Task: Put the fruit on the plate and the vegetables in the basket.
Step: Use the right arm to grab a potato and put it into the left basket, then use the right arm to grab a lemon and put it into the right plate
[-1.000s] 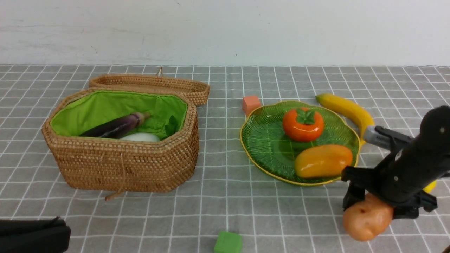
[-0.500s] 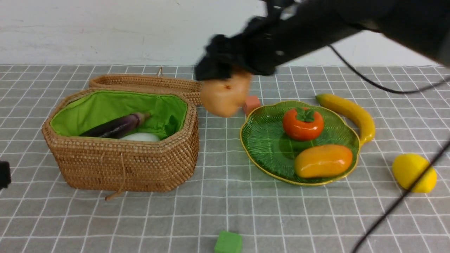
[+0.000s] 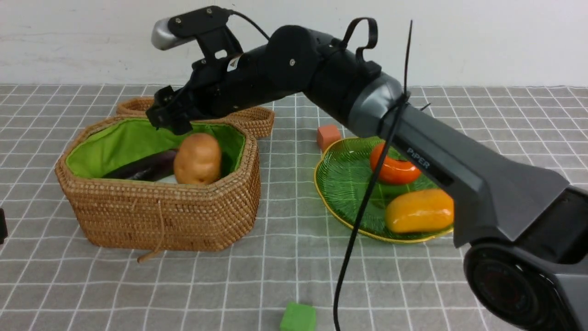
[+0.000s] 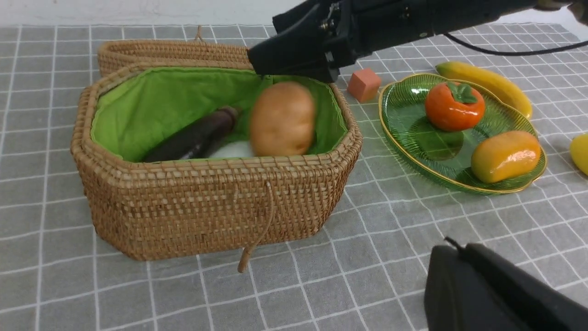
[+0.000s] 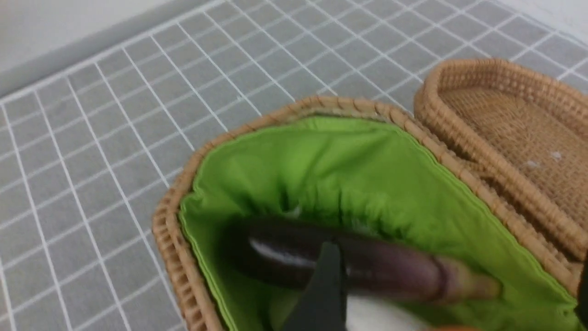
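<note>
Swung potato [image 3: 197, 158] from near bench [image 3: 294, 276] edge into basket [image 3: 161, 216]; released it upright, directly below right pincer [image 3: 171, 123], spread wide, empty.

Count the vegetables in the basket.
3: potato under the right gripper, eggplant lying beside it, white radish between them, mostly hidden. More could lie underneath.
</note>
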`<state>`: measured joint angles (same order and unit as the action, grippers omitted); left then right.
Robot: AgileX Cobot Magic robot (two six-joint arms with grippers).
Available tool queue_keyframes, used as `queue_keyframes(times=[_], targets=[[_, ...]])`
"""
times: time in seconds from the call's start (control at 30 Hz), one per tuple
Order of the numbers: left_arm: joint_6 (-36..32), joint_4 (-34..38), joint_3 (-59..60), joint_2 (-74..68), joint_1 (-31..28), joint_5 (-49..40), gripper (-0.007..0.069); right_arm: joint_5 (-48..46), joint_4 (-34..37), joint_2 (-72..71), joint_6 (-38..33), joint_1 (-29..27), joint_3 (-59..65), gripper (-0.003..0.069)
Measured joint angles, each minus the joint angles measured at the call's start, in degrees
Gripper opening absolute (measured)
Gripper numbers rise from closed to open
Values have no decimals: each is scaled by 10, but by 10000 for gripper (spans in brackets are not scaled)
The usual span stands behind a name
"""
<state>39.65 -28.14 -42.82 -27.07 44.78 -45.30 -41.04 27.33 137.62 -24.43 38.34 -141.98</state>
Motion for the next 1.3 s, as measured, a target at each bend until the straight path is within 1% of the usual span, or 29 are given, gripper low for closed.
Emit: queue_keyframes(times=[0.07, 0.1, 0.13, 0.17, 0.2, 0.23, 0.27, 0.3, 0.33, 0.37, 0.4, 0.43, 0.47, 0.53, 0.57, 0.6, 0.63, 0.67, 0.73, 0.8, 0.83, 0.87, 0.9, 0.93, 1.0, 1.07, 1.1, 1.2, 1.3], targets=[[0, 2, 0, 0, 0, 1, -7, -23, -28, -10, 17, 0, -6, 671], [-2, 6, 0, 0, 0, 3, -7, -52, -55, -24, 33, 0, -10, 658], [-4, 6, 0, 0, 0, 4, -7, -62, -60, -29, 35, 0, -11, 655], [-19, 23, 0, 0, 0, 11, -7, -108, -94, -51, 56, 0, -12, 627], [-33, 32, 0, 0, 0, 14, -7, -135, -111, -69, 70, 0, -13, 601], [-55, 52, 0, 0, 0, 20, -7, -171, -133, -88, 87, 0, -14, 568], [-90, 87, 0, 0, 0, 28, -7, -217, -166, -113, 108, 0, -16, 518], [-104, 93, 0, 0, 0, 29, -7, -232, -171, -121, 112, 0, -16, 499], [-138, 123, 0, 0, 0, 35, -7, -266, -196, -140, 129, 0, -18, 447], [-187, 167, 0, 0, 0, 41, -7, -290, -231, -162, 145, 0, -19, 388], [-215, 199, 0, 0, 0, 46, -7, -302, -256, -183, 165, 0, -15, 302], [-242, 224, 0, 0, 0, 47, -7, -305, -273, -193, 175, -1, -9, 265], [-274, 253, 0, 0, 0, 49, -7, -306, -297, -212, 194, -4, 6, 205], [-328, 299, 0, 0, 0, 54, -7, -307, -328, -257, 230, -14, 50, 109], [-350, 320, 0, 0, 0, 56, -7, -307, -340, -283, 250, -26, 86, 78], [-369, 341, 0, 0, 0, 58, -7, -306, -349, -311, 271, -47, 137, 62], [-375, 344, 0, 0, 0, 60, -7, -306, -350, -328, 278, -56, 155, 59], [-386, 356, 0, 0, 0, 62, -7, -306, -352, -350, 294, -78, 195, 59], [-406, 369, 0, 0, 0, 65, -7, -304, -351, -403, 320, -161, 321, 88], [-411, 373, 0, 0, 0, 68, -7, -305, -348, -431, 310, -236, 422, 150], [-411, 373, 0, 0, 0, 68, -7, -305, -347, -434, 305, -251, 441, 166], [-412, 373, 0, 0, 0, 68, -7, -305, -340, -437, 285, -291, 483, 221], [-412, 373, 0, 0, 0, 68, -7, -300, -333, -435, 271, -315, 521, 262], [-412, 373, 0, 0, 0, 68, -7, -291, -319, -431, 254, -342, 552, 321], [-412, 373, 0, 0, 0, 68, -7, -255, -273, -409, 217, -396, 601, 475], [-412, 373, 0, 0, 0, 68, -7, -226, -235, -387, 187, -429, 616, 596], [-412, 373, 0, 0, 0, 68, -7, -214, -222, -378, 172, -441, 618, 635], [-412, 374, 0, 0, 0, 68, -7, -173, -195, -350, 139, -460, 618, 673], [-412, 374, 0, 0, 0, 66, -7, -135, -186, -325, 119, -470, 618, 671]])
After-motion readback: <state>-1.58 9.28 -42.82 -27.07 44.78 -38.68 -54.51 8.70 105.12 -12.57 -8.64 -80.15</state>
